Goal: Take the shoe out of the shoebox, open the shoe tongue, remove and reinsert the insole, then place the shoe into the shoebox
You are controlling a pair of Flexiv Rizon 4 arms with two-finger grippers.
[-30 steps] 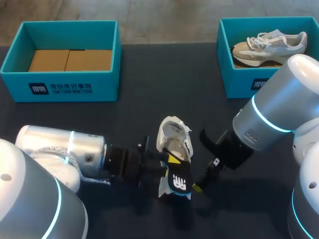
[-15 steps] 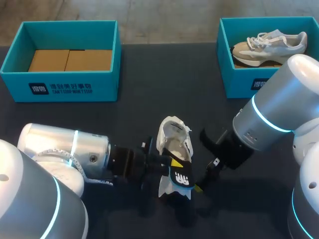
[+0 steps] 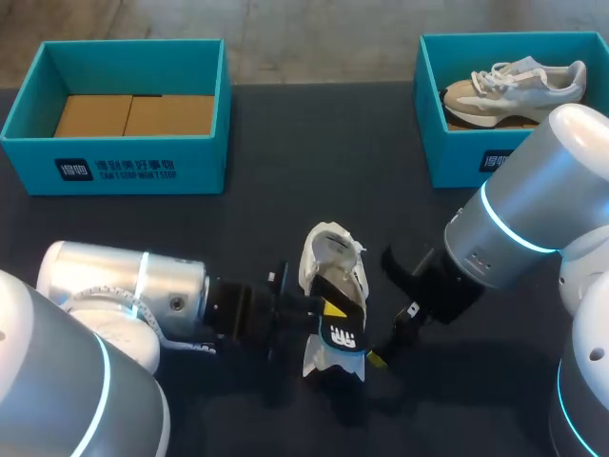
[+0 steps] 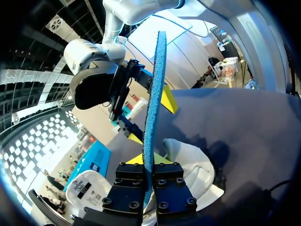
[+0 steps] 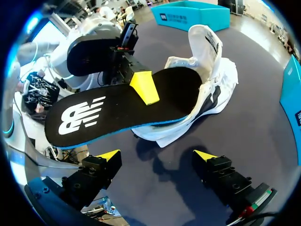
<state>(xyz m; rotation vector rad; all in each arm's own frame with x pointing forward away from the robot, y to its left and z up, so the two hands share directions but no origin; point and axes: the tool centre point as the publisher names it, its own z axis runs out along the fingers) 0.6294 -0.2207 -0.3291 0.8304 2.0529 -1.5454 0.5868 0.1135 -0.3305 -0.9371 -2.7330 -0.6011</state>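
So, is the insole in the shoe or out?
Partly out: the insole has its front end inside the shoe, while its heel end sticks out, pinched by the left tool.

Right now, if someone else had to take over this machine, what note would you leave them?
Left gripper: shut on the insole, whose front lies in the white shoe, heel end sticking out.
Right gripper: open, empty, at the shoe's heel.
Shoe on the table, tongue up; empty shoebox far left; second shoebox holds another shoe.
Done: shoe out, tongue opened.
Left: insole going in or out, unclear; seat it, box the shoe.
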